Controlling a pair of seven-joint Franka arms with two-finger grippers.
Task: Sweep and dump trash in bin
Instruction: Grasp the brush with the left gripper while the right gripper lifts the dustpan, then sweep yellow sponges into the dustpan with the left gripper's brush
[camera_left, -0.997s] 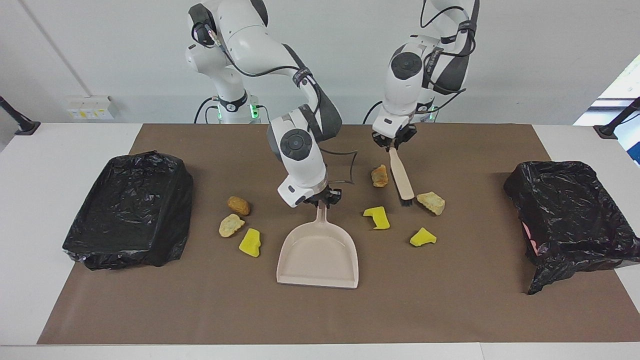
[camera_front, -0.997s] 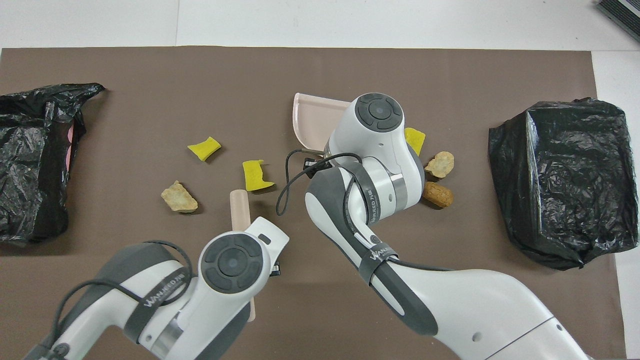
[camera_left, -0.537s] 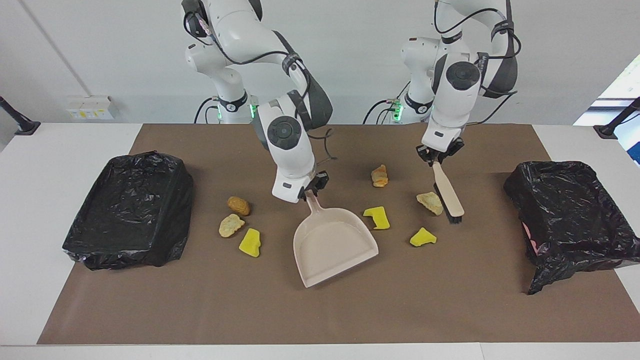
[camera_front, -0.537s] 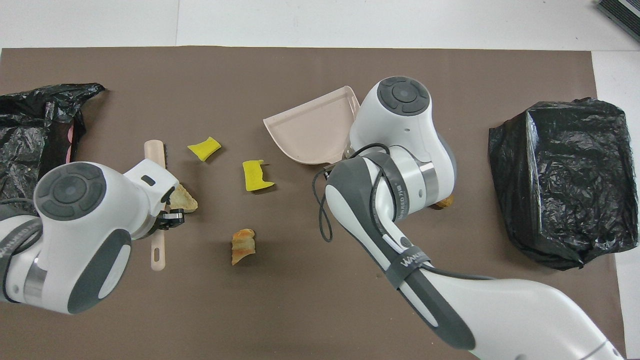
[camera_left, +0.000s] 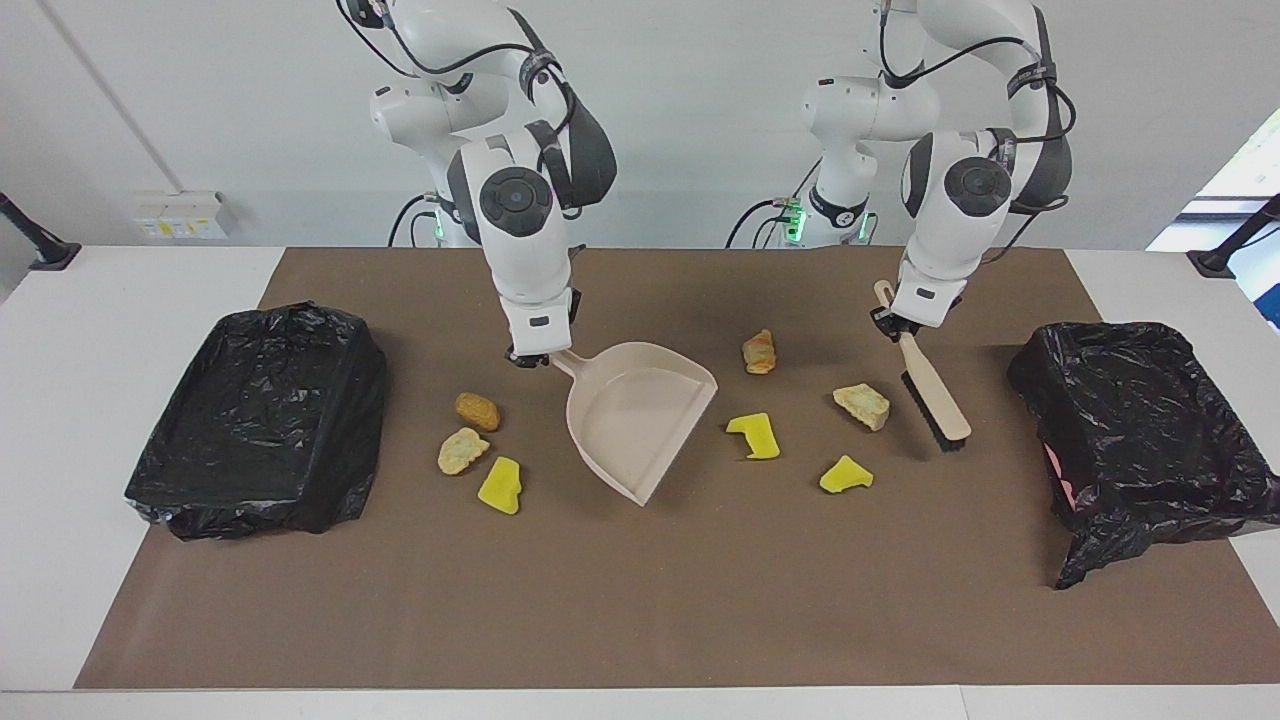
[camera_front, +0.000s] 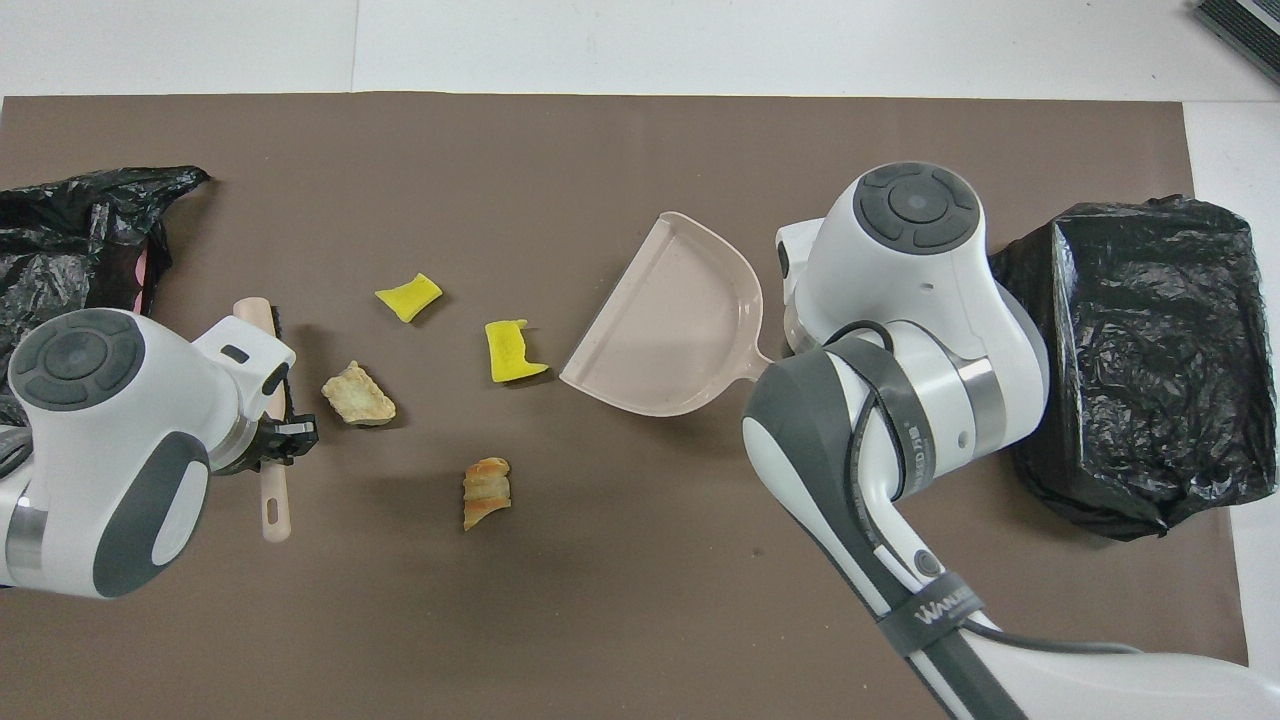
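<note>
Beige dustpan (camera_left: 640, 415); beige brush (camera_left: 932, 385), black bristles; yellow and golden-tan trash (camera_left: 753, 434); black-bagged bins (camera_left: 262, 415); brown mat (camera_left: 640, 600); white table (camera_left: 90, 300).

Two glossy white Franka arms (camera_left: 520, 215) with dark grey joint caps, black looping cables, green base lights.

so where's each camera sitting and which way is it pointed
Facing view: high across the table, looking at the robots; both arms show, tops cut off, right gripper holding the dustpan, left gripper holding the brush.
Overhead view: high above the robots' end, looking forward and steeply down; arm links and wrists enter from the left and bottom right.
Shared, half a turn apart: dustpan, brush, brown mat, both black-bagged bins, yellow and tan trash.
</note>
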